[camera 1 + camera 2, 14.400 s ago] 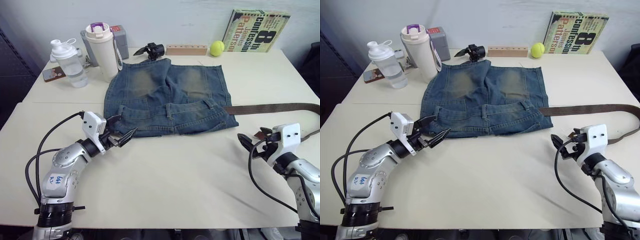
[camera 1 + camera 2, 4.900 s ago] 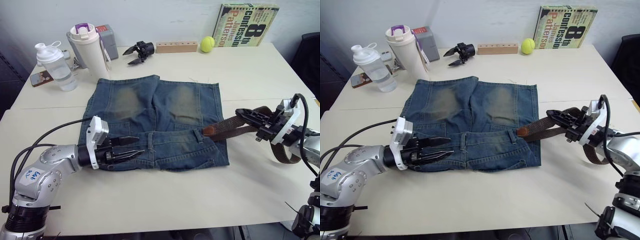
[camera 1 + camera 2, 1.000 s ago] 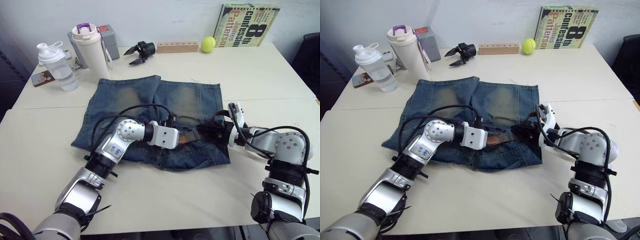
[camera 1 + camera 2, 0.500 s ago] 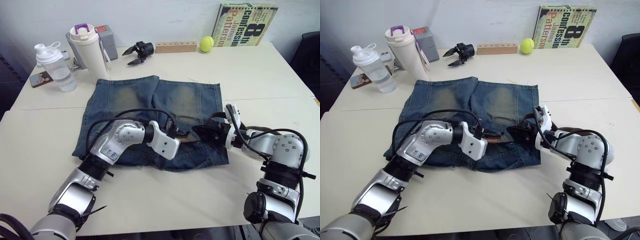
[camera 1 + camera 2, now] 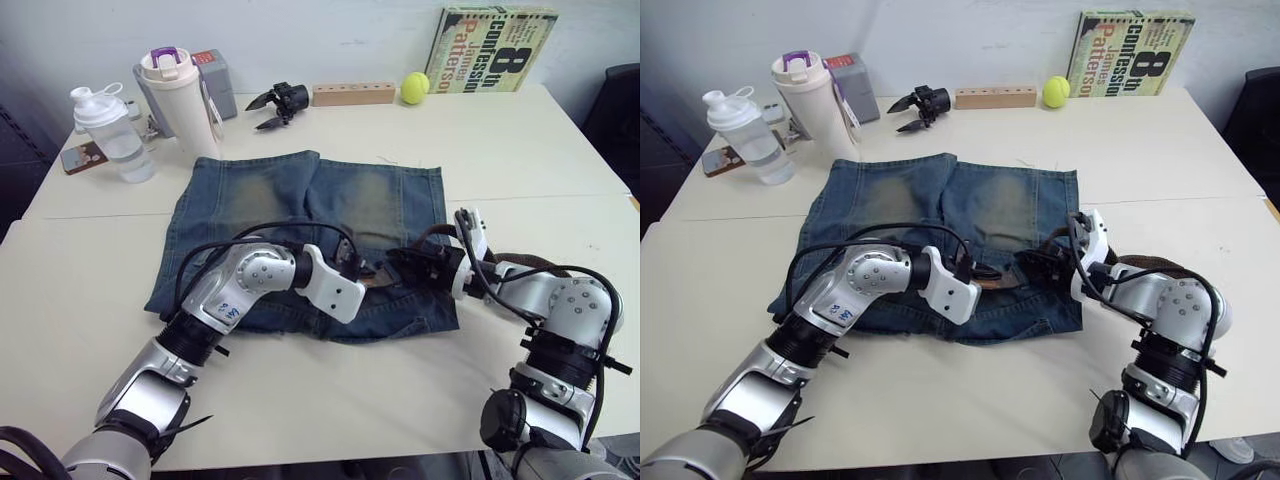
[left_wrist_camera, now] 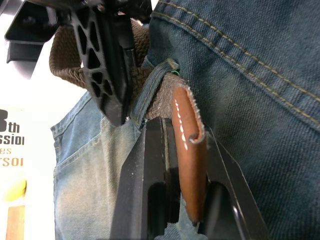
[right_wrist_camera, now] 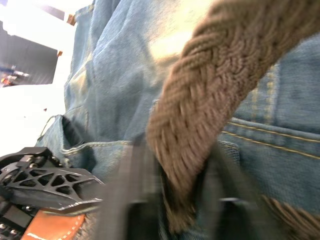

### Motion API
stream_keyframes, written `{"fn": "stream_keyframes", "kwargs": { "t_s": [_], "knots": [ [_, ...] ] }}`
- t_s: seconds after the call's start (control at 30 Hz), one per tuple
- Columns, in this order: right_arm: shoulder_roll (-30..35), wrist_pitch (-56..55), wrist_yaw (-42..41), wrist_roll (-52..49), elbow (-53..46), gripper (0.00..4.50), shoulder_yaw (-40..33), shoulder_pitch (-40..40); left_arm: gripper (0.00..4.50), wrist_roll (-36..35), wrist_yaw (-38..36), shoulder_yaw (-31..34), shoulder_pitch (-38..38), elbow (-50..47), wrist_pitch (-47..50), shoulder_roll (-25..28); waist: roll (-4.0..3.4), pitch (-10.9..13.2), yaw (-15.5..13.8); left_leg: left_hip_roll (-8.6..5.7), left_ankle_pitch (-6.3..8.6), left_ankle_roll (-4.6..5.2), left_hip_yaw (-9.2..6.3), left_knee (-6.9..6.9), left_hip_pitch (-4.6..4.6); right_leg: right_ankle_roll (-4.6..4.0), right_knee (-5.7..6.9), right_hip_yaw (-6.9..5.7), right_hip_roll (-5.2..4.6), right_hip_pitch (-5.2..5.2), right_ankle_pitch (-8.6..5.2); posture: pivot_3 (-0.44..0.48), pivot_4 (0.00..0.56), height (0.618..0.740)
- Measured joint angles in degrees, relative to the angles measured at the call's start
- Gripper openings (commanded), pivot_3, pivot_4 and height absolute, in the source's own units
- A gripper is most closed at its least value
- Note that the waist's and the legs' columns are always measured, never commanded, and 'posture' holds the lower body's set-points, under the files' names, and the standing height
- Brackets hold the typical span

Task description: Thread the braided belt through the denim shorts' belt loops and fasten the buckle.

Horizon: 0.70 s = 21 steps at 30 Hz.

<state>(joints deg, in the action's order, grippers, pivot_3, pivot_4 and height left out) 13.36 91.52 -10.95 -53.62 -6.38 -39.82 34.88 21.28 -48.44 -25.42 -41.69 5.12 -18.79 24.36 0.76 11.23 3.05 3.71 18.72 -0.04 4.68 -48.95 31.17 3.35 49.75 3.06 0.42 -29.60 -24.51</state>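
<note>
Denim shorts (image 5: 300,215): faded blue, flat on counter, waistband toward robot. Braided belt (image 7: 215,90): dark brown weave; tan leather tip (image 6: 189,145) passed under one belt loop (image 6: 152,90) at waistband. Remainder trails off right.

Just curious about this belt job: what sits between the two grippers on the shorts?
A belt loop. In the left wrist view, the belt runs through it from the right gripper to the left gripper, which pinches its tan tip.

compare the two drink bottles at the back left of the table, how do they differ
The shaker bottle is clear-walled with a white lid, shorter and slimmer. The tumbler is opaque cream-white with a purple handle loop on its lid, taller and wider. The shaker bottle stands nearer the table's left edge. Both stand upright with lids on, beyond the denim shorts.
</note>
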Motion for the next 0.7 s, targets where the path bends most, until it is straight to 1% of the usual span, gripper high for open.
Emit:
{"fn": "stream_keyframes", "kwargs": {
  "t_s": [0.03, 0.07, 0.1, 0.13, 0.23, 0.27, 0.3, 0.33, 0.37, 0.4, 0.43, 0.47, 0.53, 0.6, 0.63, 0.7],
  "knots": [
    [0.00, 0.19, 0.63, -1.22, -0.74, 3.32, -1.66, -0.23, 0.00, -0.10, -0.07, 0.00, 0.03, -0.07, 0.25, 0.11, 0.00, 0.00, 0.00, 0.00, 0.00, 0.00, 0.00, 0.00, 0.00, 0.00, 0.00, 0.00, 0.00, 0.00, 0.00, 0.000, 0.150, 0.657],
    [0.13, 0.23, 1.19, -2.76, -1.98, 3.62, -2.69, -0.95, 0.00, -0.14, -0.14, 0.00, 0.05, -0.17, 0.35, 0.21, 0.00, 0.00, 0.00, 0.00, 0.00, -0.01, 0.00, 0.00, 0.00, 0.00, 0.00, 0.00, 0.00, 0.00, 0.00, 0.000, 0.150, 0.657],
    [1.15, 0.23, 1.39, -5.05, -4.33, 4.15, -3.08, -3.01, 0.00, -0.29, -0.16, 0.00, 0.06, -0.27, 0.48, 0.22, 0.00, 0.00, 0.00, 0.00, 0.00, -0.01, 0.00, 0.01, 0.00, 0.00, 0.00, 0.00, 0.01, 0.00, 0.00, 0.000, 0.150, 0.657],
    [3.34, 0.48, 1.41, -7.15, -7.05, 4.47, -2.86, -5.97, 0.00, -0.53, -0.15, 0.03, 0.10, -0.32, 0.62, 0.35, 0.00, 0.00, -0.06, 0.00, 0.00, -0.01, -0.02, 0.03, 0.00, 0.01, -0.01, 0.00, 0.01, 0.00, -0.01, 0.000, 0.150, 0.657],
    [8.56, 0.66, 0.68, -10.81, -13.61, 4.47, -2.09, -11.59, 0.00, -1.10, -0.31, 0.51, 0.43, -0.35, 1.87, 0.80, 0.00, 0.00, 0.16, -0.01, 0.00, 0.00, 0.00, 0.02, -0.02, 0.02, -0.05, 0.03, 0.04, 0.02, -0.01, 0.000, 0.150, 0.657],
    [11.12, -0.96, -1.56, -11.14, -18.28, 4.47, -0.71, -14.60, 0.00, -1.81, -0.53, 0.70, 0.53, -0.52, 3.08, 0.39, -0.02, 0.02, 0.25, -0.02, 0.00, 0.01, 0.01, 0.03, -0.02, 0.02, -0.05, 0.04, 0.04, 0.01, 0.00, 0.000, 0.150, 0.657],
    [15.44, -3.18, -4.86, -11.16, -25.16, 4.47, 1.81, -18.42, 0.00, -2.91, -0.78, 1.31, 1.33, -1.31, 4.62, 0.16, -0.19, 0.04, 0.21, -0.08, 0.00, 0.02, -0.02, 0.06, -0.02, 0.12, -0.05, 0.07, 0.05, 0.01, -0.04, 0.000, 0.150, 0.657],
    [18.86, -6.20, -7.87, -10.65, -30.68, 4.47, 3.71, -21.06, 0.00, -3.68, -1.10, 1.96, 1.95, -1.83, 6.09, 0.05, -0.19, 0.05, 0.30, -0.04, 0.01, 0.03, -0.02, 0.08, -0.06, 0.12, -0.09, 0.08, 0.10, 0.05, -0.04, 0.000, 0.150, 0.657],
    [23.29, -11.26, -11.58, -8.07, -36.29, 4.47, 6.72, -24.78, 0.00, -4.09, -1.28, 1.97, 1.99, -2.07, 6.95, -0.10, -0.15, 0.06, 0.28, -0.04, 0.00, 0.02, -0.10, 0.09, -0.04, 0.14, -0.11, 0.02, 0.13, 0.07, -0.04, 0.000, 0.150, 0.657],
    [28.26, -17.03, -15.19, -3.77, -41.52, 4.47, 11.36, -29.25, 0.00, -4.24, -1.48, 1.99, 2.05, -2.30, 7.59, -0.01, -0.09, 0.04, 0.25, -0.04, 0.00, 0.01, -0.22, 0.13, -0.07, 0.18, -0.24, -0.08, 0.14, 0.13, -0.06, 0.000, 0.150, 0.657],
    [30.49, -20.21, -16.88, -1.08, -43.52, 4.47, 14.61, -31.82, 0.00, -4.34, -1.59, 2.10, 2.08, -2.47, 8.09, 0.14, 0.12, -0.01, 0.29, -0.02, -0.03, -0.04, -0.25, 0.23, -0.11, 0.30, -0.32, -0.14, 0.15, 0.19, -0.10, 0.000, 0.150, 0.657],
    [33.68, -26.93, -18.13, 5.92, -44.51, 4.47, 20.28, -35.45, 0.00, -4.70, -1.83, 2.18, 2.20, -2.76, 9.09, -0.01, 0.26, -0.03, 0.32, -0.01, -0.05, -0.08, -0.25, 0.25, -0.10, 0.34, -0.37, -0.15, 0.14, 0.19, -0.08, 0.000, 0.150, 0.657],
    [39.79, -36.47, -18.88, 17.39, -44.14, 4.47, 29.41, -41.04, 0.00, -5.68, -2.47, 2.34, 2.99, -4.06, 10.48, 0.04, 0.31, -0.02, 0.27, -0.09, -0.06, -0.08, -0.20, 0.22, -0.06, 0.40, -0.44, -0.11, 0.03, 0.19, -0.04, 0.000, 0.150, 0.657],
    [44.38, -47.33, -18.76, 29.89, -42.61, 4.47, 38.59, -44.06, 0.00, -6.39, -3.09, 2.39, 3.79, -5.17, 11.53, 0.09, 0.33, -0.02, 0.26, -0.08, -0.05, -0.07, -0.17, 0.17, -0.02, 0.41, -0.57, -0.10, 0.02, 0.20, -0.01, 0.000, 0.150, 0.657],
    [45.38, -55.40, -17.95, 37.96, -41.39, 4.47, 43.10, -43.89, 0.00, -6.45, -3.60, 2.29, 4.28, -5.98, 12.03, 0.45, 0.45, -0.09, 0.36, -0.06, -0.05, -0.06, -0.13, 0.18, -0.05, 0.33, -0.62, -0.07, 0.02, 0.21, 0.04, 0.000, 0.150, 0.657],
    [44.97, -63.97, -15.87, 47.17, -38.52, 4.47, 48.37, -42.34, 0.00, -6.45, -3.76, 2.08, 4.40, -7.06, 12.45, 0.20, 0.89, -0.34, 0.34, 0.05, -0.05, -0.07, -0.13, 0.17, -0.07, 0.20, -0.69, -0.09, 0.10, 0.24, 0.12, 0.000, 0.150, 0.657]
  ]
}}
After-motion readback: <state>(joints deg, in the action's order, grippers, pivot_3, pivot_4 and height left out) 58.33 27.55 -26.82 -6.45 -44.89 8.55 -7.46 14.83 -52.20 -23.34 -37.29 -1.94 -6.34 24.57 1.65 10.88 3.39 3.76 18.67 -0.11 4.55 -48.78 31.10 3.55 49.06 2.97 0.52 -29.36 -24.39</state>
